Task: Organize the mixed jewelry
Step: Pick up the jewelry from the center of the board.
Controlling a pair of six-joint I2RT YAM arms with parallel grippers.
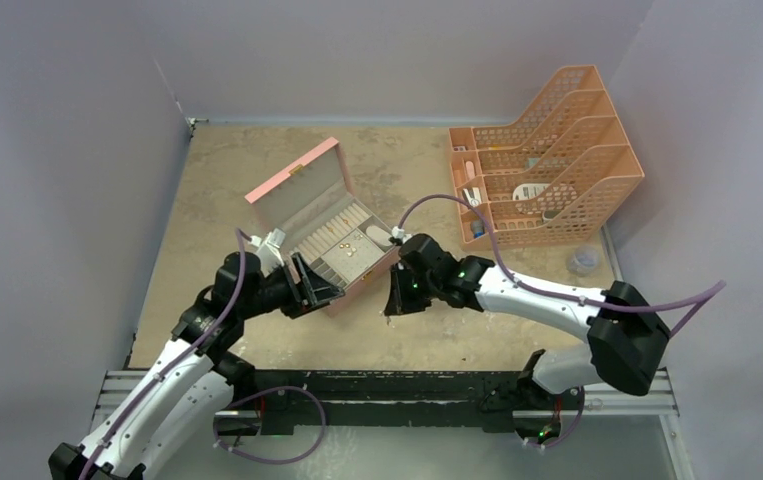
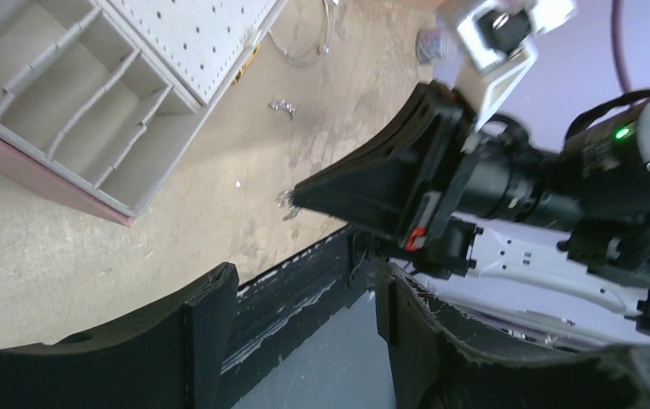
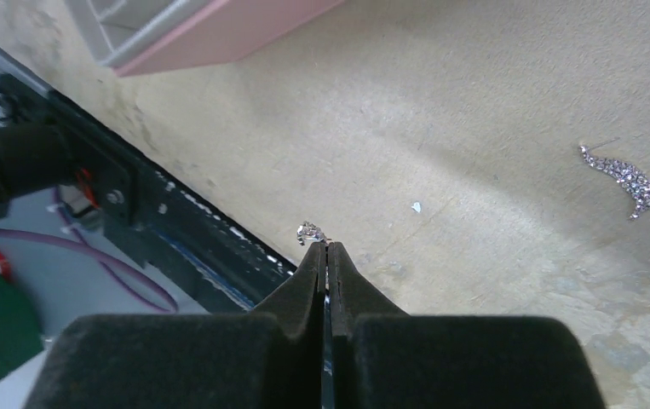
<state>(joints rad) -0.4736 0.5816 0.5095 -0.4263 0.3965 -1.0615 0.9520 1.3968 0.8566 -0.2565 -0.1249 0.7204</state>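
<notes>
My right gripper [image 3: 328, 247] is shut, its tips raised above the tan table beside the front edge. A tiny silvery jewelry piece [image 3: 311, 232] sticks out of the pinched tips. The left wrist view shows the same tips [image 2: 292, 196] touching that piece [image 2: 285, 203]. A silvery chain-like piece [image 3: 632, 181] lies loose on the table to the right. A large thin wire hoop [image 2: 304, 47] lies further back. Small gold rings [image 1: 349, 240] sit in the open pink box [image 1: 362, 282]. My left gripper [image 2: 304, 324] hangs open and empty beside the box's near corner.
An orange mesh file organizer [image 1: 547, 150] with stationery bits stands at the back right. A small clear container [image 1: 583, 261] sits near the right edge. The black rail [image 1: 407, 385] runs along the table's front edge, just below both grippers.
</notes>
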